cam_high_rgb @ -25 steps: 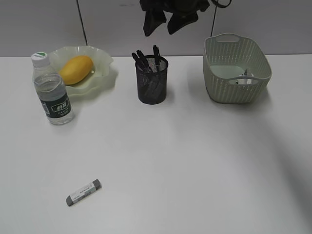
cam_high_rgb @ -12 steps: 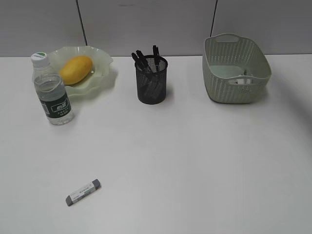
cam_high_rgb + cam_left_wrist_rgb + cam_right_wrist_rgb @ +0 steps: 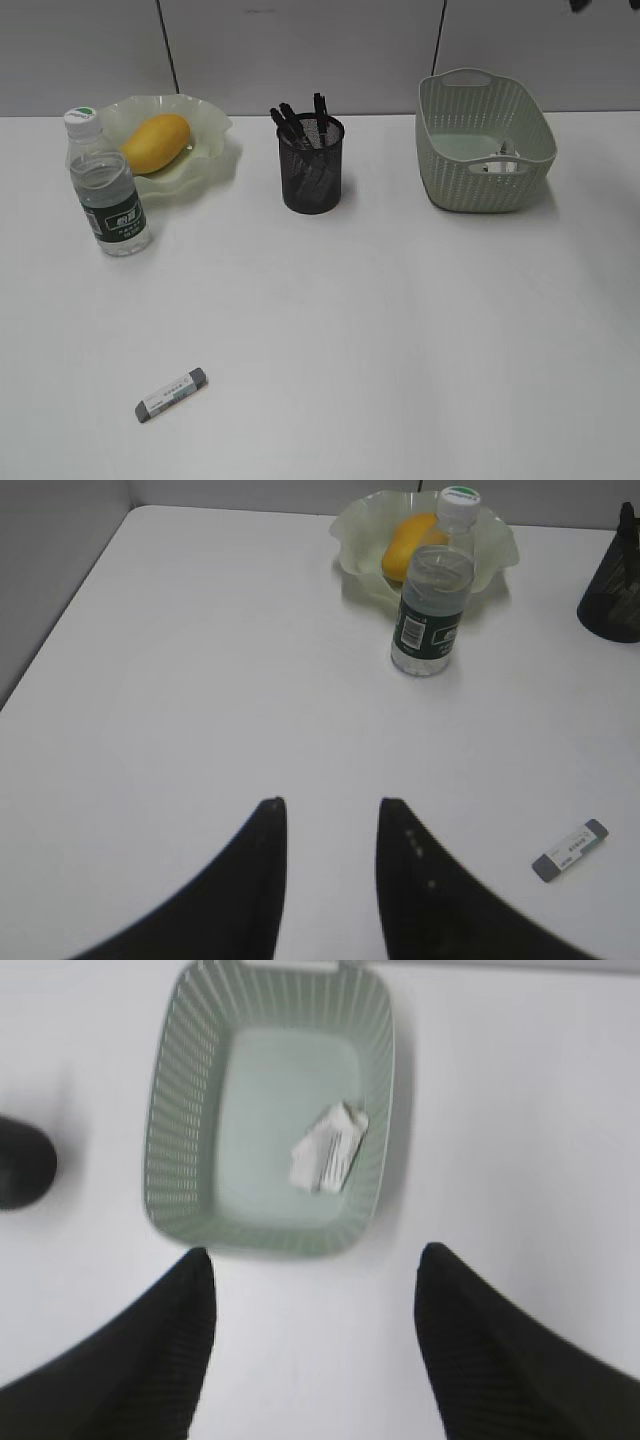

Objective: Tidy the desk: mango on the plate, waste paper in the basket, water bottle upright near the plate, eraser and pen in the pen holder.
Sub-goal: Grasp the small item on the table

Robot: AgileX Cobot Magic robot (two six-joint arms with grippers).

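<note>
On the white desk (image 3: 400, 330) stand one plate (image 3: 205, 150) with one mango (image 3: 156, 141) in it, one upright water bottle (image 3: 107, 186) just beside the plate, and one pen holder (image 3: 311, 165) with several dark pens (image 3: 290, 124). One basket (image 3: 485, 140) holds one scrap of waste paper (image 3: 328, 1147). One eraser (image 3: 172, 394) lies alone near the front. The left gripper (image 3: 330, 825) hangs partly open and empty; the right gripper (image 3: 315, 1280) gapes wide, empty, above the basket.

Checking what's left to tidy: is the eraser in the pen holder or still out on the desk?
Out. The eraser lies flat on the desk, well in front of the pen holder.
</note>
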